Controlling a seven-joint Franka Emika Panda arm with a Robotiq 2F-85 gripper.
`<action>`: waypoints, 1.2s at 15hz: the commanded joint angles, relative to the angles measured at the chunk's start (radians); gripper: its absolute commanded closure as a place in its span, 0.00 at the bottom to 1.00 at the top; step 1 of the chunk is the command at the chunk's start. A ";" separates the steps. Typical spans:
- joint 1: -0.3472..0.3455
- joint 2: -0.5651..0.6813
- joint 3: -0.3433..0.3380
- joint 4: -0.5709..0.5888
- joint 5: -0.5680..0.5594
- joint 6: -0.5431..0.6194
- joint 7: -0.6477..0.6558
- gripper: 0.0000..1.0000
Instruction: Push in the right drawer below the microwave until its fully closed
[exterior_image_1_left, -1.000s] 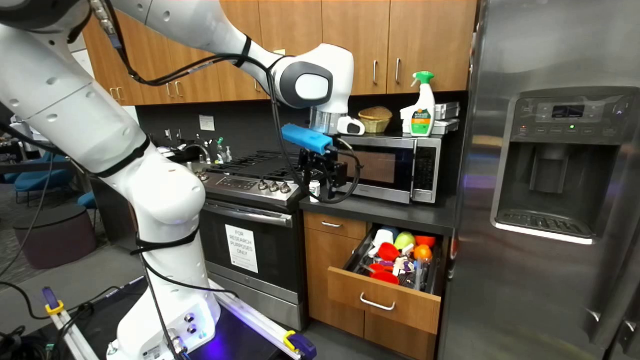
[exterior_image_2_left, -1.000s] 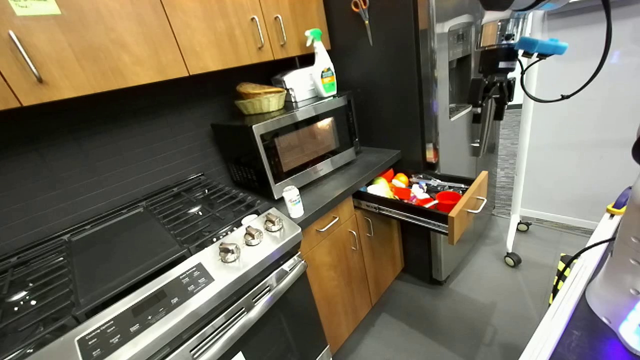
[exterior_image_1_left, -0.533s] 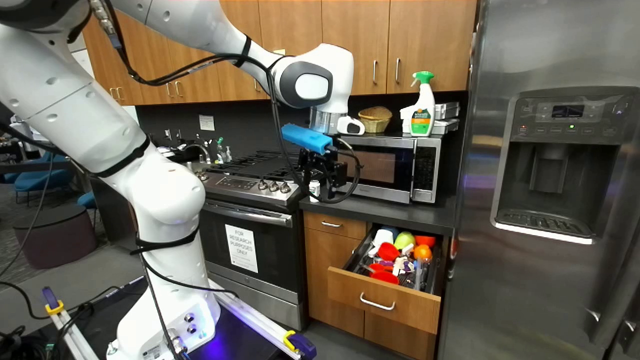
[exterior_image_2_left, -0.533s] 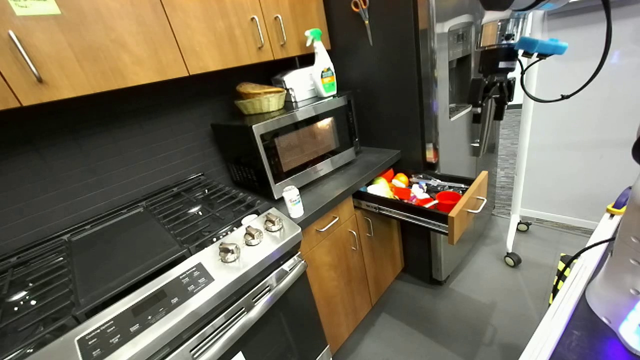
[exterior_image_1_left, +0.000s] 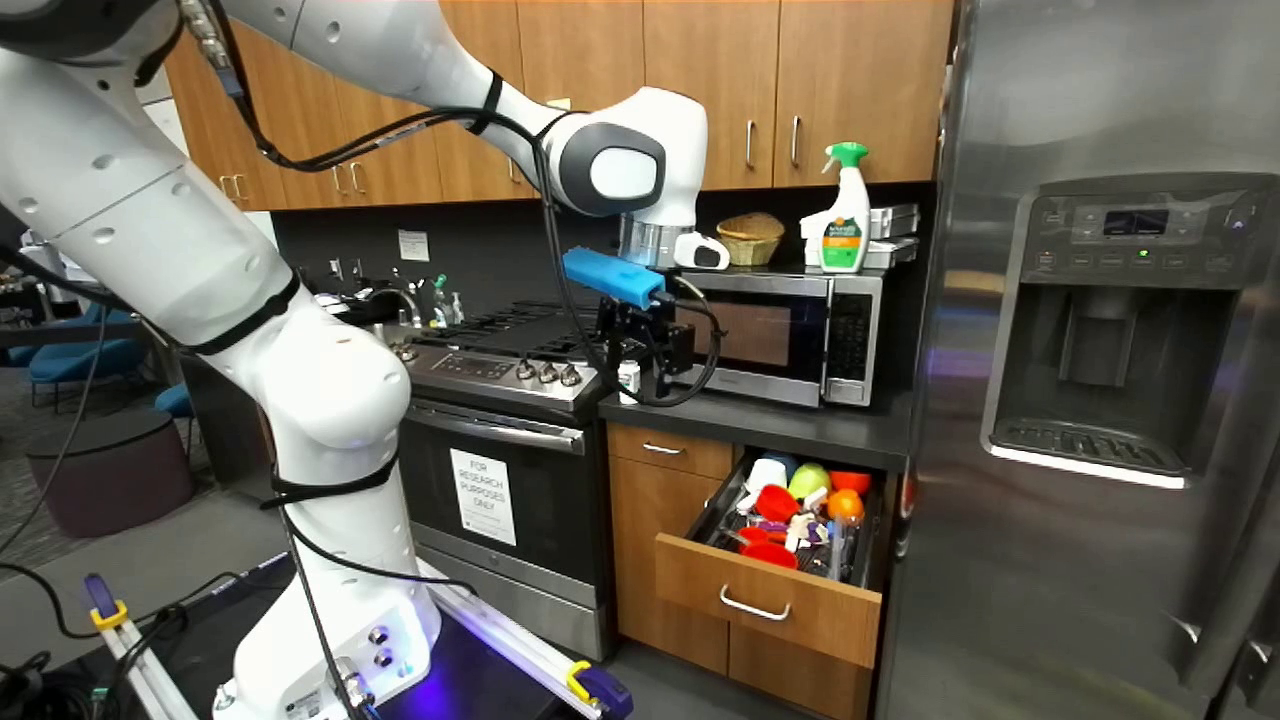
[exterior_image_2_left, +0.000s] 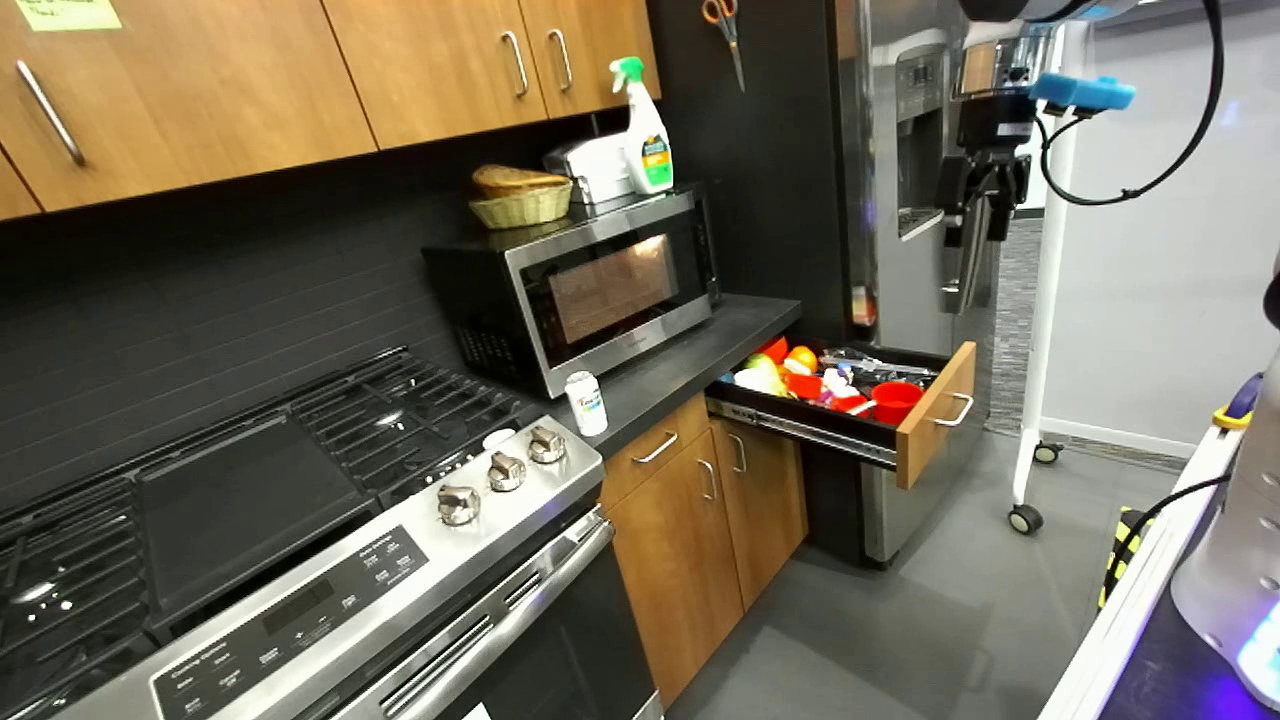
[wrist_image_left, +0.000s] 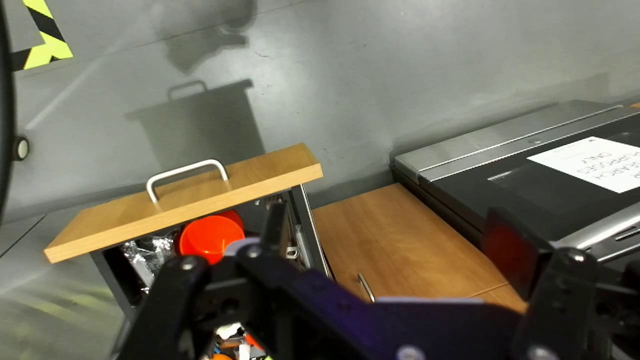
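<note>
The right drawer (exterior_image_1_left: 765, 590) stands pulled far out from under the counter (exterior_image_1_left: 790, 422), below the microwave (exterior_image_1_left: 760, 335) and just beside the fridge (exterior_image_1_left: 1090, 580). An exterior view shows its metal rail (exterior_image_2_left: 810, 430) bare along the side, and in the wrist view its handle (wrist_image_left: 187, 171) sits on the outer face of the wood front.

The pincer (wrist_image_left: 392, 235) is spread wide, its two fingers (wrist_image_left: 512, 252) well apart, and it has hold of nothing. It hangs higher than the drawer, fingertips downward, well apart from the wood front; in an exterior view it shows against the fridge.

Inside the drawer lies a jumble: a red cup (wrist_image_left: 211, 237) close behind the front, an orange round thing (exterior_image_1_left: 845, 505), a green round thing (exterior_image_1_left: 809, 481) and a white cup (exterior_image_1_left: 767, 472). Some of the smaller pieces are too mixed to make out.

The neighbouring drawer (exterior_image_1_left: 690, 462) is flush with its cabinet. On the counter a white can (exterior_image_2_left: 587, 403) stands near the microwave's front corner, close to the stove (exterior_image_2_left: 250, 510). On top of the microwave are a basket (exterior_image_2_left: 522, 208) and an upright spray bottle (exterior_image_2_left: 648, 145). Scissors (exterior_image_2_left: 735, 55) hang on the fridge's dark side.
</note>
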 joint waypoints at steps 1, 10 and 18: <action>-0.028 0.007 0.027 0.001 0.017 -0.001 -0.014 0.00; -0.043 0.013 0.036 -0.027 -0.010 0.058 -0.016 0.00; -0.087 0.066 0.028 -0.024 -0.081 0.150 -0.027 0.00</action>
